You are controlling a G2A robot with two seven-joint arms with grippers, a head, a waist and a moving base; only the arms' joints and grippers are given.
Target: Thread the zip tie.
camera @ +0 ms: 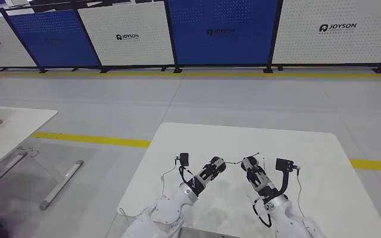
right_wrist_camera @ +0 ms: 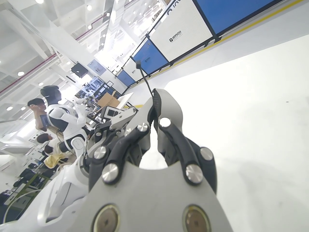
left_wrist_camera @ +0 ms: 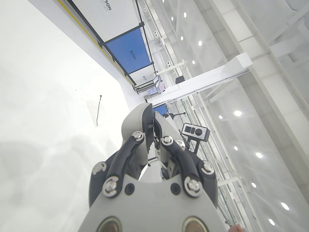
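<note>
A black zip tie (right_wrist_camera: 144,78) sticks out of my right gripper (right_wrist_camera: 154,96), which is shut on its strap, with the square head at the free end up in the air. Another black zip tie (left_wrist_camera: 99,109) lies flat on the white table (left_wrist_camera: 48,97), off to one side of my right gripper. The left gripper's pads are pressed together and hold a thin black zip tie between them. In the top view the left gripper (camera: 218,162) and right gripper (camera: 244,162) hover close together over the table's near half, tips angled toward each other.
The white table (camera: 297,149) has bare surface beyond and beside both grippers, and its far edge runs across the floor. A second white table (camera: 21,122) stands at the far left. Blue and white panels (camera: 220,30) line the back.
</note>
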